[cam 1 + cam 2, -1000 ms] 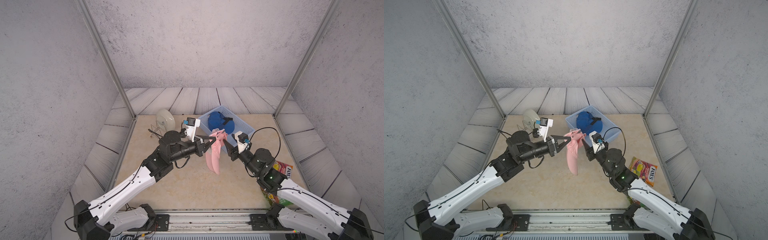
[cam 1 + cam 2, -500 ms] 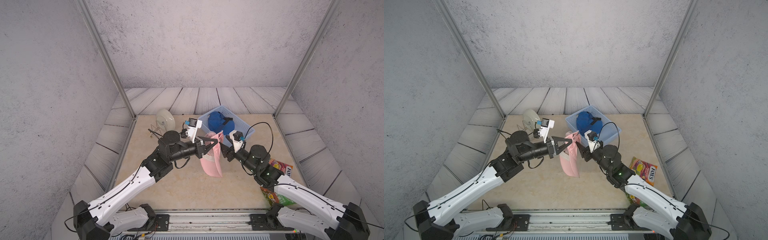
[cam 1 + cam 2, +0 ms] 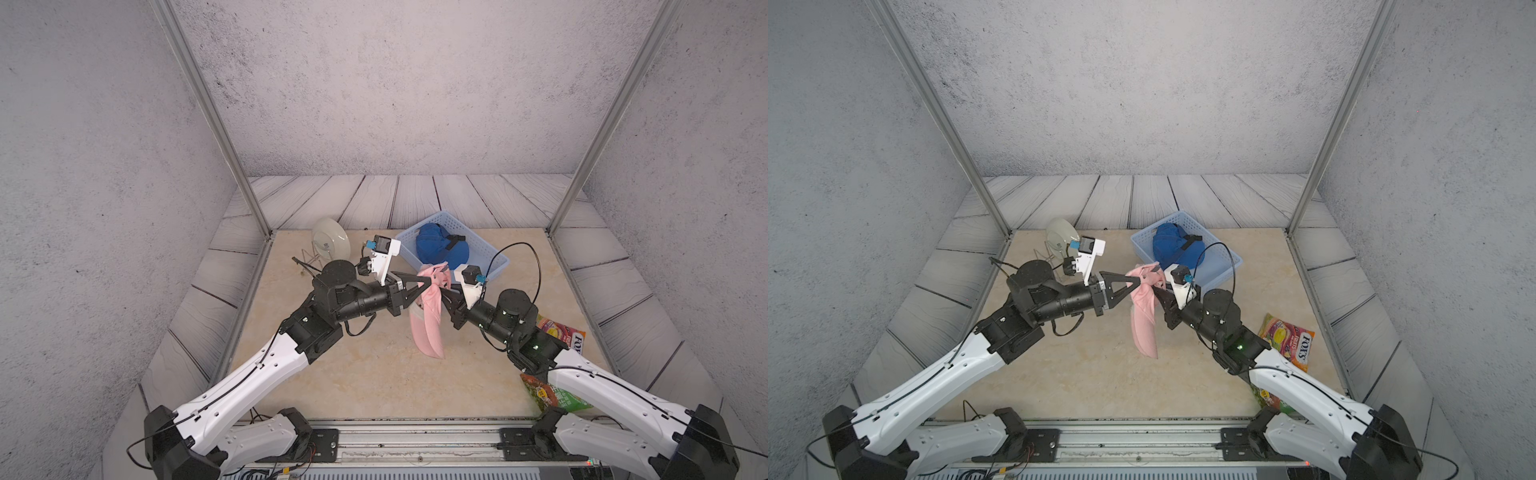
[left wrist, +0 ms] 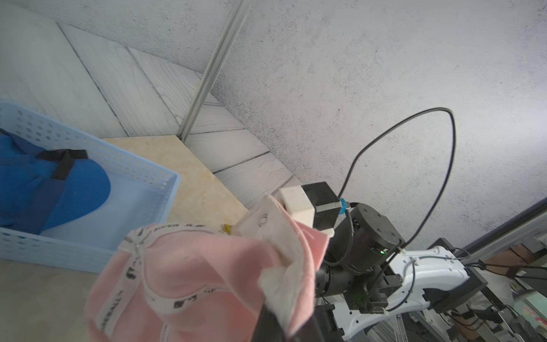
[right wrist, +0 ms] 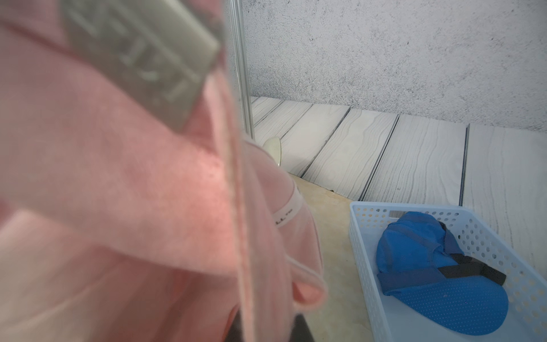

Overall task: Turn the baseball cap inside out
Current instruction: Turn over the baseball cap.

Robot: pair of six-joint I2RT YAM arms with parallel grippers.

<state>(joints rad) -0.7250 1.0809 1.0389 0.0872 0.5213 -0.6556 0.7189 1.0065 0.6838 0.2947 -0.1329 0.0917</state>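
Plate [image 3: 330,239] on a wire stand [image 3: 307,266] sits near the far left corner of the tabletop [image 3: 374,382]. Just right of it the left gripper [image 3: 426,283] reaches toward the middle, its fingers closed on the top edge of the pink cap [image 3: 428,328], which hangs over the middle of the tabletop between the two grippers. In both top views the cap is a narrow folded drape. Its long axis runs up and down, with the upper edge bunched at the grippers and the pointed lower end aimed down at the tabletop. The left wrist view adds that the crown's inside faces that camera, with printed white seam tapes [image 4: 183,302] and pale lining [image 4: 284,237] at the rim. The right gripper [image 3: 444,292] meets the cap from the other side. Its fingers show at the cap's edge in the top views, but fabric smothers the right wrist view, so I cannot tell whether they are closed. Behind it, at the far edge, a basket [image 3: 496,259] holds a blue cap [image 3: 436,249]. Snack bags [image 3: 561,337] lie along the right edge.
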